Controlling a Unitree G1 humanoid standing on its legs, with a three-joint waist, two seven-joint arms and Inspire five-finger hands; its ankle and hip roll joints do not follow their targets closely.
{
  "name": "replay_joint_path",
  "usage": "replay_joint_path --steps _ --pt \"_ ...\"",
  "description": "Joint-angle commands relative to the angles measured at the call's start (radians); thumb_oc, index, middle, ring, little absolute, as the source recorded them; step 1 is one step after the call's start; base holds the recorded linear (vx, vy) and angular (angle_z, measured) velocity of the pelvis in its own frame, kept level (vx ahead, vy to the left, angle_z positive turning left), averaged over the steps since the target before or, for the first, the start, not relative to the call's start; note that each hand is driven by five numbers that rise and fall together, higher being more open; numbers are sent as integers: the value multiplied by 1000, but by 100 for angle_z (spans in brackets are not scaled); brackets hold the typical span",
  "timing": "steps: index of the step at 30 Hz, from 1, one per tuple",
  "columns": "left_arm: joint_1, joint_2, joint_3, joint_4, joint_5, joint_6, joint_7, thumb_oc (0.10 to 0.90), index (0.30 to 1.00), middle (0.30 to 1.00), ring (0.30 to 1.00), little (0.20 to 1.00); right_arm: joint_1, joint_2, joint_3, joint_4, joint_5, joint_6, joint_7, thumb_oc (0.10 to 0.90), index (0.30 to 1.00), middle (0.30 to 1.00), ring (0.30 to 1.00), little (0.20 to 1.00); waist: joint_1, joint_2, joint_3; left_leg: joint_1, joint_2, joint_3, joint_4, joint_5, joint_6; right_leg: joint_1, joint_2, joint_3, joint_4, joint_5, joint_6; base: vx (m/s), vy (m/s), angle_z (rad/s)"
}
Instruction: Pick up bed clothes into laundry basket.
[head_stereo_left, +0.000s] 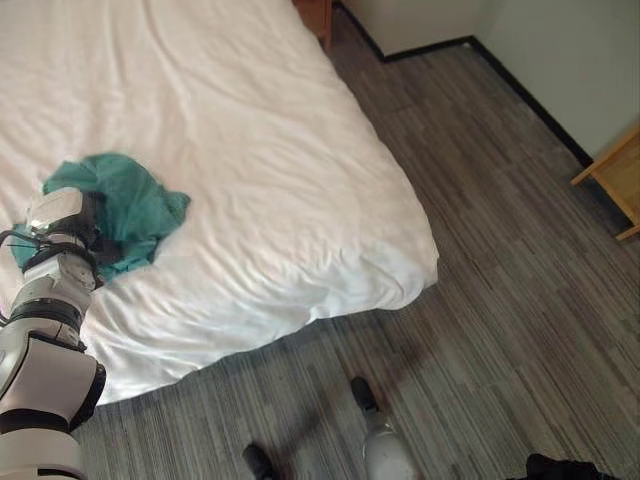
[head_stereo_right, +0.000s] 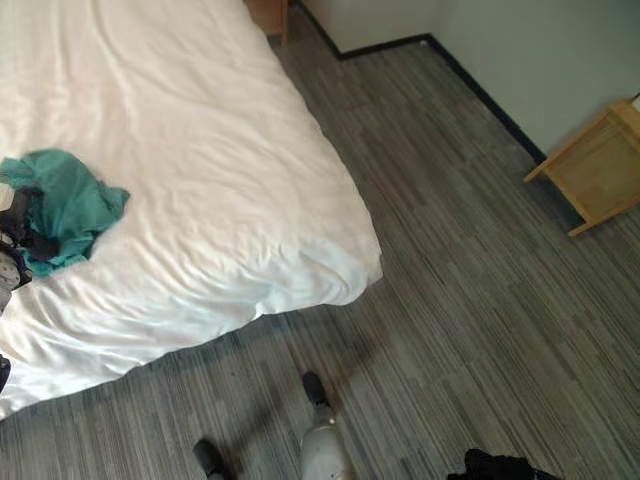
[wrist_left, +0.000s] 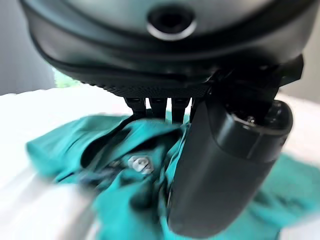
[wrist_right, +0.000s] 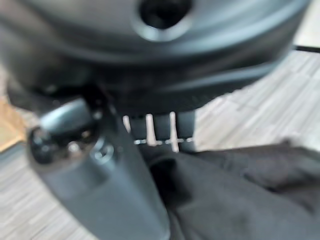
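The teal garment (head_stereo_left: 130, 215) was soft, matt, crumpled cloth, lying on a white bedsheet (head_stereo_left: 260, 150) of smooth matt fabric — faintly creased. The floor (head_stereo_left: 500, 300) looked like streaked grey matt planking; the side table (head_stereo_right: 595, 165) was pale wood. The left hand (wrist_left: 225, 170) was dark plastic — slightly glossy.

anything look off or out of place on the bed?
One thing: a crumpled teal garment lies bunched on the otherwise smooth white bed, near its left side. The left hand is down on it, fingers dug into the cloth. The right hand is low over the floor, holding dark cloth.
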Motion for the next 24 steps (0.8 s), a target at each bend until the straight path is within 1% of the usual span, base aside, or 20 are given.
replay_joint_path --steps 1,3,4,5,7,8,9,11,12,13,14,15,17,18,19,20,21,22,23,24 --pt "-44 51 124 99 9 48 -10 405 307 307 307 307 -47 -66 -21 -125 12 -72 -20 400 300 300 300 300 51 -15 3 15 75 -86 2 25 -76 -60 -12 -37 3 123 98 -76 -48 3" --pt "-13 46 146 108 9 52 -23 400 300 300 300 300 -40 -66 -14 -166 -2 -69 -14 400 300 300 300 300 54 -14 1 12 76 -86 2 27 -77 -63 -11 -38 3 122 98 -75 -56 -1" --pt "8 38 161 99 8 50 -32 400 300 300 300 300 -29 -65 5 -235 -21 -69 1 400 300 300 300 300 60 -14 1 12 81 -88 2 30 -78 -58 -9 -40 3 116 98 -49 -43 -2" --pt "12 38 163 97 8 51 -32 400 300 300 300 300 -26 -65 4 -239 -22 -67 1 400 300 300 300 300 60 -13 0 13 81 -88 2 30 -78 -57 -9 -40 3 116 98 -75 -70 -2" --pt "-1 40 132 16 40 36 -14 400 300 300 300 300 1 -76 33 -372 -59 -75 23 400 300 300 300 300 78 -2 2 26 90 -102 2 30 -80 -28 -7 -52 3 95 92 -78 -102 -2" --pt "-1 40 132 16 40 36 -14 400 300 300 300 300 1 -75 33 -373 -59 -74 23 400 300 300 300 300 77 -4 1 22 89 -104 2 35 -80 -31 -8 -52 3 99 92 -92 -126 4" --pt "-13 42 119 -24 42 28 -3 400 300 300 300 300 0 -82 46 -394 -64 -81 29 400 300 300 300 300 84 0 1 24 90 -113 2 39 -80 -19 -8 -58 3 94 88 -88 -107 10" --pt "-32 56 103 -171 13 6 65 400 300 300 300 300 -48 -95 96 -396 -57 -105 28 400 300 300 300 300 118 9 10 28 82 -151 2 54 -73 7 0 -67 3 83 82 -177 -132 22" --pt "-5 68 128 -351 -23 -17 130 400 300 300 300 300 -71 -93 131 -404 -57 -118 27 400 300 300 300 300 155 7 24 45 56 -210 2 41 -57 25 6 -66 3 70 72 -186 -76 32" --pt "0 70 133 -355 -22 -15 130 400 300 300 300 300 -73 -94 133 -403 -57 -118 27 400 300 300 300 300 151 7 23 40 55 -212 2 46 -57 22 5 -67 3 74 72 -220 -79 29" --pt "61 83 194 -519 -54 -31 167 400 300 300 300 300 -66 -86 149 -412 -68 -123 30 400 300 300 300 300 178 -1 28 86 27 -258 2 -7 -39 34 0 -72 3 74 67 -267 -65 23" --pt "190 77 305 -751 -87 -60 200 400 300 300 300 300 -63 -63 162 -398 -86 -111 38 400 300 300 300 300 191 -8 36 148 -8 -315 93 -49 -22 48 -6 -85 3 81 48 -361 -67 16" --pt "355 28 456 -991 -100 -97 220 400 300 300 300 300 -58 -20 158 -348 -133 -95 35 400 300 300 300 300 202 -30 33 201 -49 -372 275 -117 -19 55 -3 -101 3 104 25 -300 -23 21" --pt "426 -7 514 -1060 -110 -106 219 400 300 300 300 300 -50 1 152 -332 -160 -77 41 400 300 300 300 300 195 -49 23 226 -71 -388 339 -119 -13 52 -6 -105 3 118 16 -222 20 28" --pt "495 -40 573 -1132 -91 -112 225 400 300 300 300 300 -39 16 146 -314 -181 -66 45 400 300 300 300 300 184 -54 11 258 -86 -412 406 -143 -7 57 7 -99 3 131 16 -137 16 19" --pt "502 -42 579 -1138 -91 -110 223 400 300 300 300 300 -40 14 149 -314 -181 -66 45 400 300 300 300 300 181 -51 12 259 -85 -412 410 -146 -7 59 8 -99 3 131 16 -242 116 -15" --pt "562 -92 638 -1209 -85 -119 239 400 300 300 300 300 -10 50 126 -291 -215 -45 53 400 300 300 300 300 150 -68 -23 327 -108 -450 420 -168 0 41 22 -83 5 166 29 -223 168 -31" --pt "574 -123 664 -1265 -77 -109 243 400 300 300 300 300 6 66 111 -301 -222 -38 65 400 300 300 300 300 124 -52 -43 400 -80 -418 333 -241 14 23 46 -73 11 183 58 -373 249 -27" --pt "570 -141 681 -1280 -84 -115 243 400 300 300 300 300 25 74 100 -308 -237 -29 70 400 300 300 300 300 106 -58 -51 439 -96 -414 271 -306 39 -2 45 -61 15 205 75 -383 267 -17" --pt "562 -177 674 -1305 -84 -116 246 400 300 300 300 300 41 92 89 -336 -249 -31 71 400 300 300 300 300 94 -64 -56 481 -109 -379 211 -374 62 -23 25 -73 19 236 98 -571 245 -15"
